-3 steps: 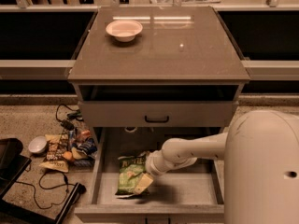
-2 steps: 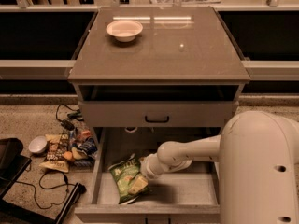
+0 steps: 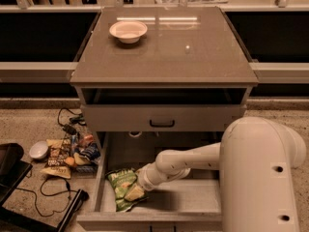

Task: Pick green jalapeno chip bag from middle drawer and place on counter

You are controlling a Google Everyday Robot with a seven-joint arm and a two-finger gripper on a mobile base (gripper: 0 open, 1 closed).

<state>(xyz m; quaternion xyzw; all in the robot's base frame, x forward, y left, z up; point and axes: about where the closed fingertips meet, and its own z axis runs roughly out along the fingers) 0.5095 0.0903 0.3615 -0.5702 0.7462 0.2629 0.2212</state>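
Camera view: the end effector (image 3: 139,182) is down inside the open middle drawer (image 3: 195,199), below the near edge of the table (image 3: 193,52) and towards its near-left corner. It meets the right side of the green jalapeno chip bag (image 3: 119,186). From here I cannot tell how far open it is, or whether it has the bag clamped or is only pressing against it.

Over the last second the white arm (image 3: 193,159) has swung leftwards, and the bag has gone with it. The bag lay closer to the middle of the drawer floor. It now sits against the drawer's left wall, turned so that its dark green top band faces the back.

The bag moving together with the end effector suggests firm contact, perhaps a grip, though a sideways shove would look much the same. The bag is in the drawer and looks low on its floor, so by my reading the lift has not begun and the placing is undone.

The table's near half is bare for the placing. A pale bowl (image 3: 128,31) stands near its far-left corner. The drawer front (image 3: 161,116) above, with its black handle, is shut.
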